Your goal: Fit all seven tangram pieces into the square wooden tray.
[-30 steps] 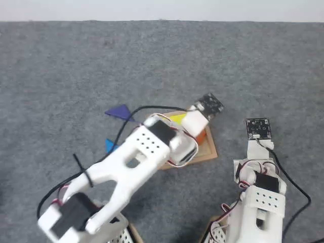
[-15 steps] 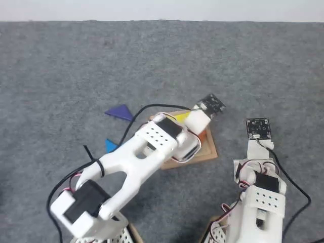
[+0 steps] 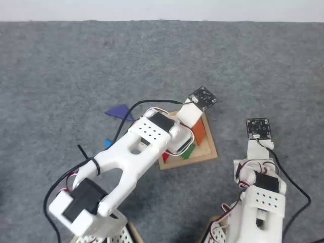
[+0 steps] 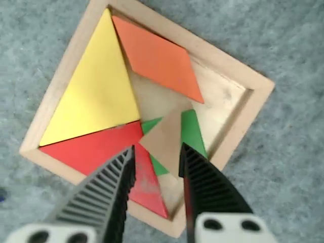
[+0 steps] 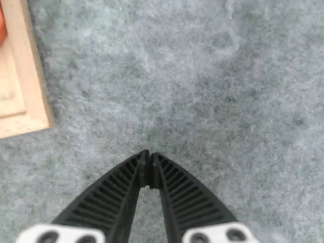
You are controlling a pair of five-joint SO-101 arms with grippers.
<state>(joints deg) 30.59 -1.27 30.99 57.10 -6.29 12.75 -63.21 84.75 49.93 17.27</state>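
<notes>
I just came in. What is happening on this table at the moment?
The left gripper holds a tan triangle over the wooden tray. Inside lie a yellow triangle, an orange parallelogram, a red triangle and a green piece; the tan triangle overlaps the green one. A purple triangle and a blue piece lie outside on the carpet. The right gripper is shut above the carpet beside the tray's corner.
</notes>
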